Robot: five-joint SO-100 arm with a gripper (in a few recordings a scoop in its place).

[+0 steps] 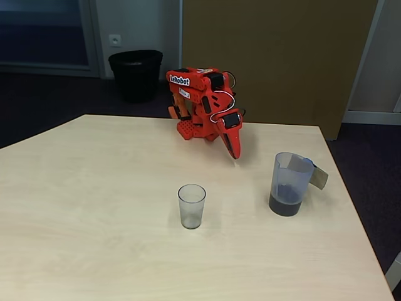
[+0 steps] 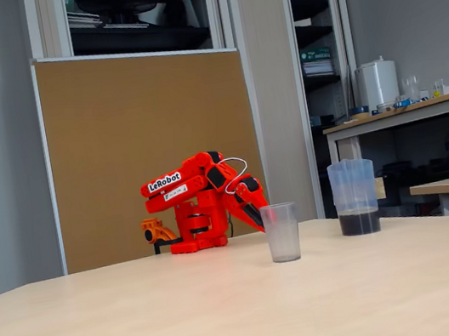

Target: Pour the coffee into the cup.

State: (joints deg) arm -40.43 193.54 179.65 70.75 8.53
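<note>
Nothing poured yet: small clear plastic cup (image 1: 191, 205) is standing empty mid-worktop (image 1: 94, 207); dark coffee (image 1: 286, 202) is sitting in the bluish translucent pitcher (image 1: 290, 182), well apart. Red gripper (image 1: 233, 149) is resting folded, holding nothing; jaws shut.

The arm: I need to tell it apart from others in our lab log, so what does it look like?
The arm is bright red-orange plastic with black motor blocks at the joints. A white label reading "LeRobot" in black sits on its upper link, and a thin white cable loops along the side. The gripper is the same red-orange, tapering to narrow fingers.
</note>
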